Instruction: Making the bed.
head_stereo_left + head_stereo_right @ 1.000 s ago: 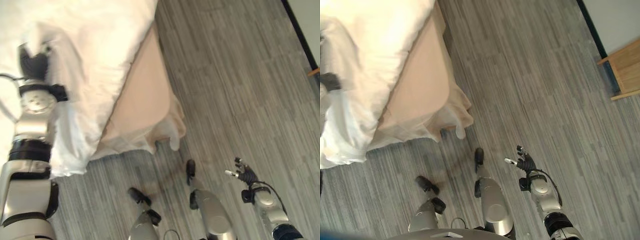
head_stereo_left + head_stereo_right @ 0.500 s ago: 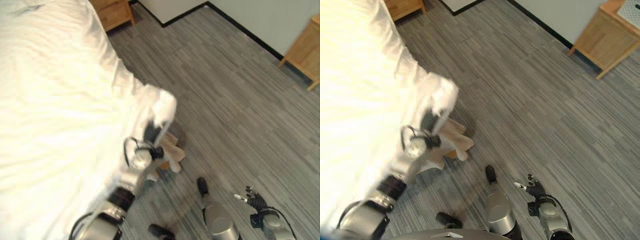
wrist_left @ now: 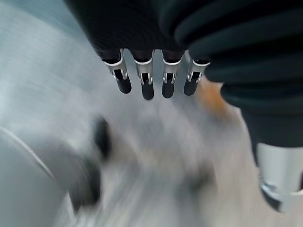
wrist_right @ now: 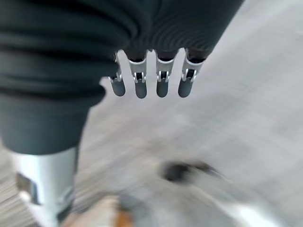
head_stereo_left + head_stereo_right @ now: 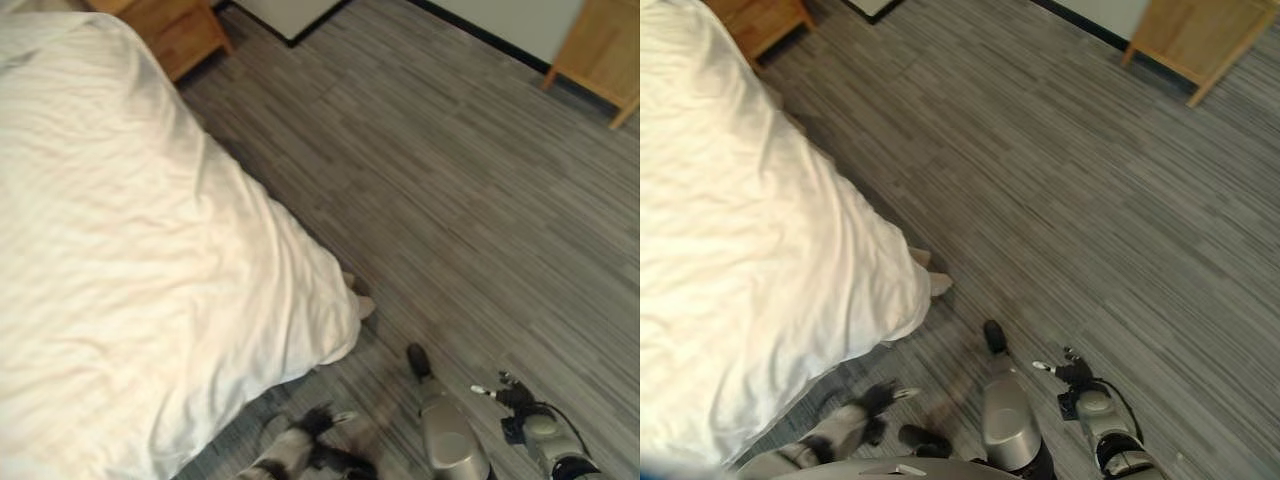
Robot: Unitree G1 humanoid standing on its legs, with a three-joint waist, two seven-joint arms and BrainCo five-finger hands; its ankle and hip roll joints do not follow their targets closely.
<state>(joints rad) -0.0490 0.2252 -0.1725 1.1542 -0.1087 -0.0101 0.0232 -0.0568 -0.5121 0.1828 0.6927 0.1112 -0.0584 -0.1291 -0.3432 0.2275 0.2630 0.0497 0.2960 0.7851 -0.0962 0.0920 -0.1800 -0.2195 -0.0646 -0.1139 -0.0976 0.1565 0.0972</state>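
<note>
Half a second ago my left hand (image 5: 318, 420) was up at the corner of the white duvet (image 5: 150, 280), lifting it; now it is down by the floor (image 5: 470, 200) below that corner, its fingers (image 3: 142, 80) straight and holding nothing. The duvet has dropped and hangs over the bed's corner, covering the tan skirt apart from a small bit (image 5: 362, 303) at the tip. My right hand (image 5: 1065, 372) hangs low over the floor, well apart from the bed, fingers (image 4: 158, 82) loose and empty. Wooden furniture (image 5: 600, 50) stands far beyond both hands by the wall.
</note>
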